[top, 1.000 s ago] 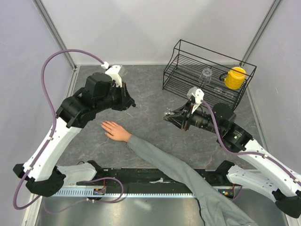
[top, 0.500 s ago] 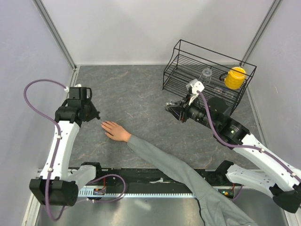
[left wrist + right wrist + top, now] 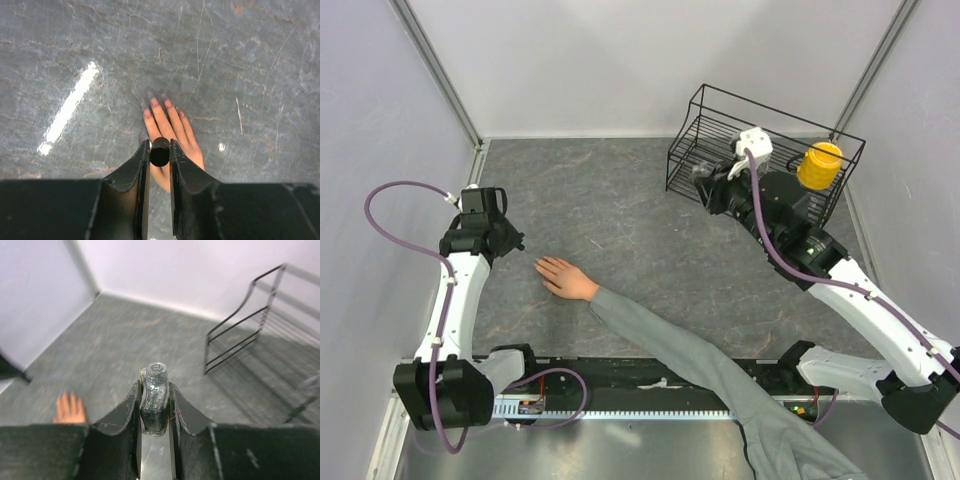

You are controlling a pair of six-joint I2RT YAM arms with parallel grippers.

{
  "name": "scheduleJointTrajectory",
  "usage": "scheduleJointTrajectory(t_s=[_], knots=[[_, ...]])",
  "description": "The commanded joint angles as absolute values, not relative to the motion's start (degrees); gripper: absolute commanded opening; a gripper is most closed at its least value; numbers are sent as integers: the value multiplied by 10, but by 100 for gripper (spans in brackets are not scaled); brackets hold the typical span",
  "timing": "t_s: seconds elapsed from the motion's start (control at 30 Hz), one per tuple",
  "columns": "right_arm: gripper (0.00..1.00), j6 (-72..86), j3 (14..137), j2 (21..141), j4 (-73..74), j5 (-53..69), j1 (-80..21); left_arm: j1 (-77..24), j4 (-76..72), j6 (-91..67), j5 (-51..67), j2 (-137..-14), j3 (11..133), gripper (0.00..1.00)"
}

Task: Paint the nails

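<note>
A bare hand [image 3: 563, 277] with a long grey sleeve [image 3: 690, 350] lies flat, palm down, on the grey table. Its nails [image 3: 154, 102] look pinkish in the left wrist view. My left gripper [image 3: 520, 243] hovers just left of the fingertips, shut on a small black round cap [image 3: 160, 151] held up clear of the hand. My right gripper [image 3: 705, 180] is up by the wire rack, shut on a small uncapped glass bottle [image 3: 154, 400] with dark liquid. The hand [image 3: 70, 409] shows far off at the lower left of the right wrist view.
A black wire rack [image 3: 720, 125] stands at the back right with a yellow cup [image 3: 819, 165] in it. Pale walls close the table on the left, back and right. The sleeve runs diagonally to the near edge.
My left arm drew back leftward from beyond the hand to just off its fingertips. My right arm carried the bottle away from the middle, back toward the rack.
</note>
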State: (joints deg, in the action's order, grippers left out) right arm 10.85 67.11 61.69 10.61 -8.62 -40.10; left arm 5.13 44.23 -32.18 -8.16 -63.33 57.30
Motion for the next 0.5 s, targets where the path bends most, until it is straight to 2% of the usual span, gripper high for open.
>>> scheduleJointTrajectory(t_s=[0.0,0.13,0.27,0.47], knots=[[0,72,717,620,62,-177,-378,53,389,-375,-119,-588,534,2],[0,27,745,661,45,-184,-365,53,384,-412,-143,-611,506,2],[0,56,755,684,33,-164,-334,52,347,-406,-144,-623,482,2],[0,35,786,717,50,-148,-333,53,349,-389,-127,-606,510,2]])
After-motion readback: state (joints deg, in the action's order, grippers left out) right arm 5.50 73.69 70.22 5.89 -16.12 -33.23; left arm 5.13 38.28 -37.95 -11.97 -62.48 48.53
